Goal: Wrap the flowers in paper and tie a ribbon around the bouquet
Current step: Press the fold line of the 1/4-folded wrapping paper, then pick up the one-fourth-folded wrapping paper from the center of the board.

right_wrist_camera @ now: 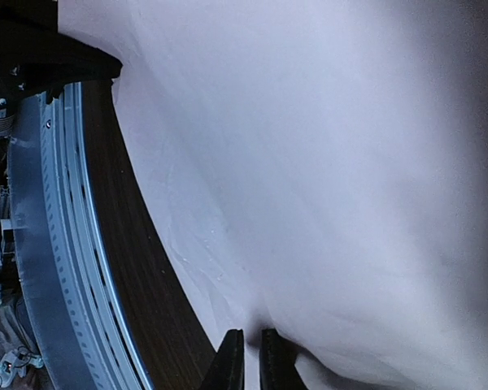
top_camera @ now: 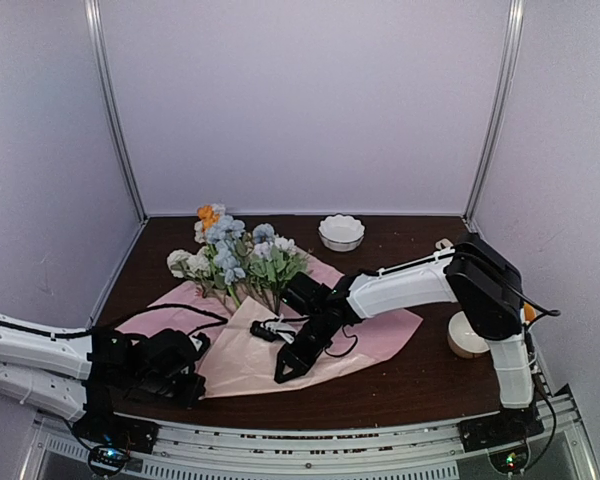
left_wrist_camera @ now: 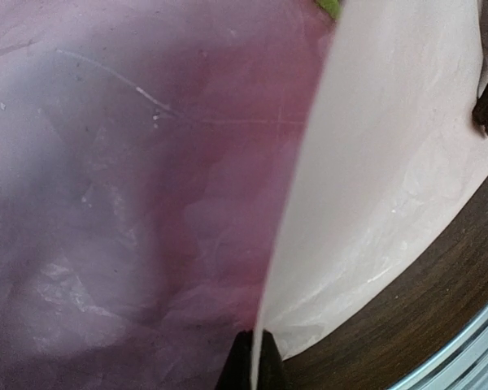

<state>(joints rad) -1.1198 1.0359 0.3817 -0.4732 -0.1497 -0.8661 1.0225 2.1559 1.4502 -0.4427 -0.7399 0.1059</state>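
Paper (left_wrist_camera: 374, 203) in left gripper (left_wrist_camera: 256, 345), maybe touching right gripper (right_wrist_camera: 250, 345)

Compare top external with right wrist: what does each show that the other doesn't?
Top external only: the flowers and the white bowl. Right wrist only: the right gripper close up, fingertips nearly together at the paper's near edge. Both: the pink paper, the dark table and the metal front rail.

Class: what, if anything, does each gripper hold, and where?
The left gripper pinches the paper by its edge. The right gripper is at the paper's near edge; a grip cannot be told.
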